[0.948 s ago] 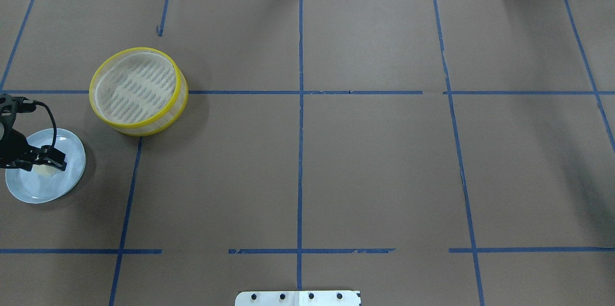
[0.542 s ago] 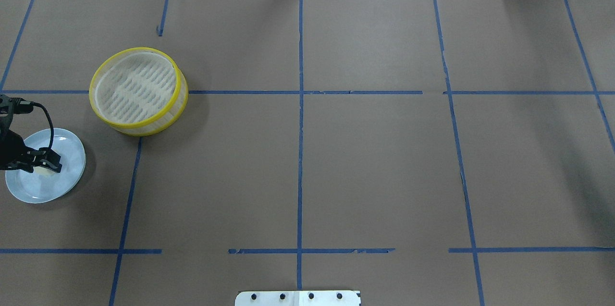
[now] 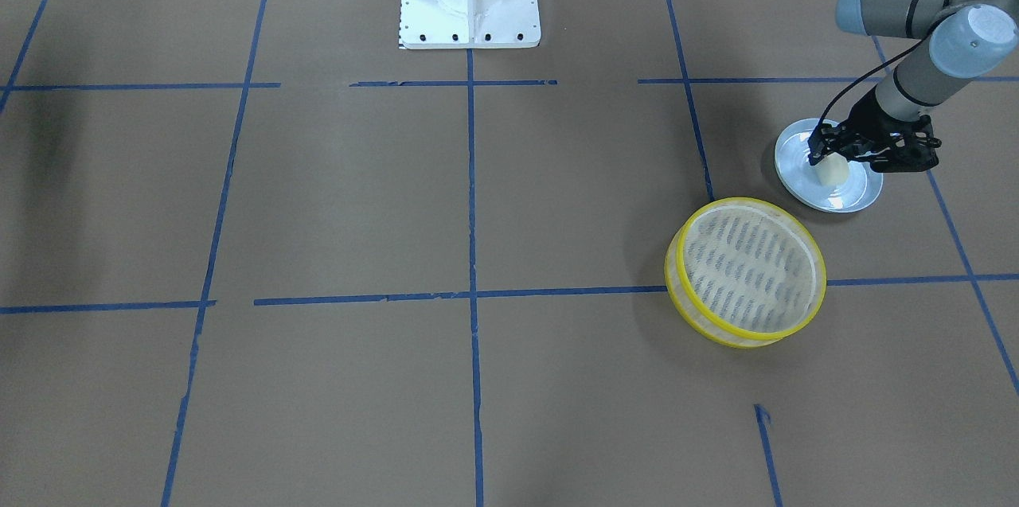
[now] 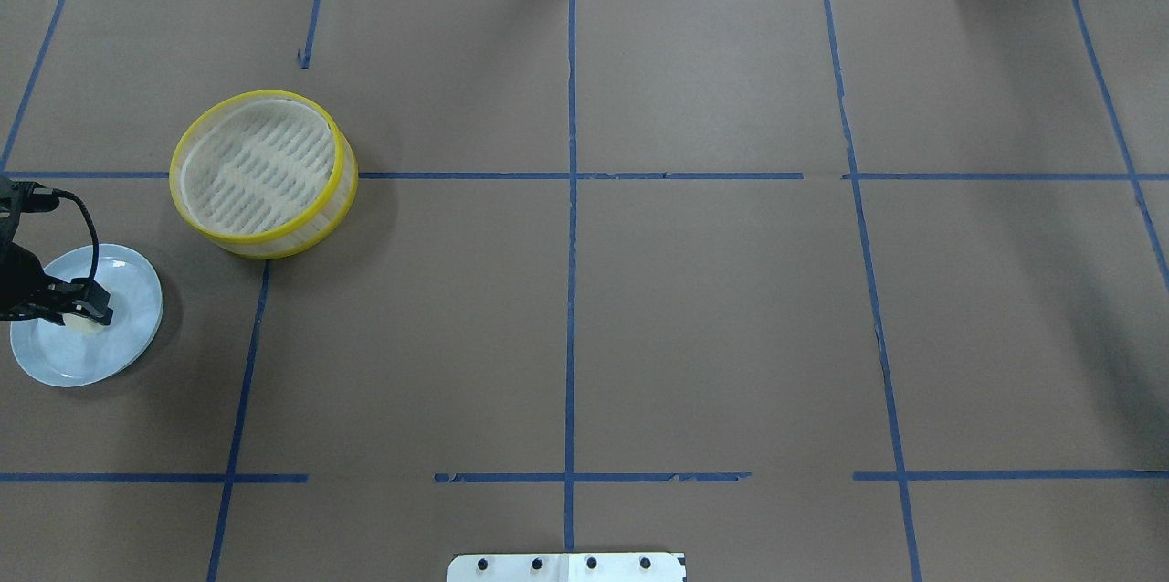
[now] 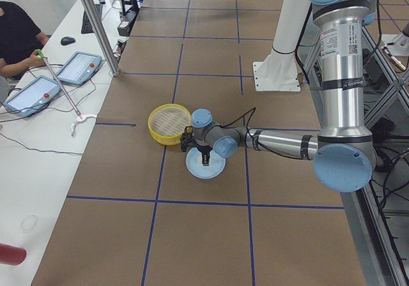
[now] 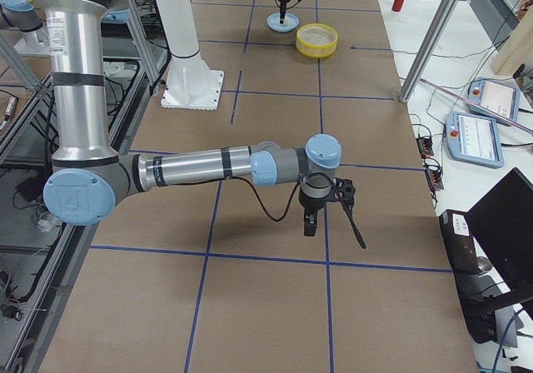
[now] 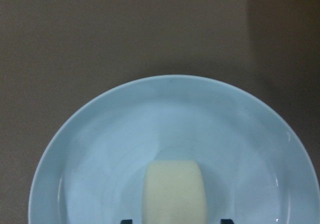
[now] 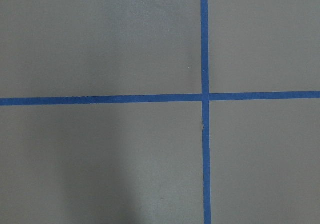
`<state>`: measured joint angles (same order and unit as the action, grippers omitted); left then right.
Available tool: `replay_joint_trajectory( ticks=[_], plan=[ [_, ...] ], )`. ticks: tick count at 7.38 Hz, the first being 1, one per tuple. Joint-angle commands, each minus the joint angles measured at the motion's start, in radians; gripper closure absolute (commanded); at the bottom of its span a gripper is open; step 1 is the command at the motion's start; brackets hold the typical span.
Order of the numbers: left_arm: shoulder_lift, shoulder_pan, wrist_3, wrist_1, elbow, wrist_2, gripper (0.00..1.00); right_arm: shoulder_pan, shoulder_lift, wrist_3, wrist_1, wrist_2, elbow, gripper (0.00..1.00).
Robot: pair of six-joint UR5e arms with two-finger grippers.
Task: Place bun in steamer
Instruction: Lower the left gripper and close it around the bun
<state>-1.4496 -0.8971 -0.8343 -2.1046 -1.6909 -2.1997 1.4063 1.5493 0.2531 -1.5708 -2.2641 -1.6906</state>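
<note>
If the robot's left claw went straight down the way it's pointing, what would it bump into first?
Most likely the bun: it lies between the left gripper's open fingers, with the plate directly underneath.

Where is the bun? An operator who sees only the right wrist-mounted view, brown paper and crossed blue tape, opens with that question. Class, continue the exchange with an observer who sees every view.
Observer: The bun lies on the pale blue plate, on the robot's left side of the table.
Operator: Is an arm at it?
Observer: Yes. The left gripper is down over it. In the left wrist view its fingertips straddle the bun, with a gap on each side.
Operator: And the steamer?
Observer: The steamer stands near the plate without touching it, and there is nothing in it.
</note>
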Motion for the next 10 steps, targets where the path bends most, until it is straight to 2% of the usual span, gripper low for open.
replay_joint_trajectory(
  ticks=[1,4,5,7,9,10],
  plan=[
    [0.0,0.001,-0.005,0.0,-0.001,0.002,0.56,0.0,0.0,0.0,0.0,0.0,0.0,0.0],
    [0.0,0.0,-0.003,0.0,-0.003,0.002,0.74,0.0,0.0,0.0,0.0,0.0,0.0,0.0],
    [0.0,-0.002,-0.003,0.0,-0.003,0.002,0.77,-0.001,0.0,0.0,0.0,0.0,0.0,0.0],
    [0.008,-0.006,0.003,0.003,-0.039,0.0,0.77,0.0,0.0,0.0,0.0,0.0,0.0,0.0],
    [0.04,-0.026,0.004,0.021,-0.12,-0.009,0.77,0.0,0.0,0.0,0.0,0.0,-0.001,0.0],
    [0.046,-0.087,0.018,0.09,-0.185,-0.011,0.77,0.0,0.0,0.0,0.0,0.0,0.0,0.0]
  ],
)
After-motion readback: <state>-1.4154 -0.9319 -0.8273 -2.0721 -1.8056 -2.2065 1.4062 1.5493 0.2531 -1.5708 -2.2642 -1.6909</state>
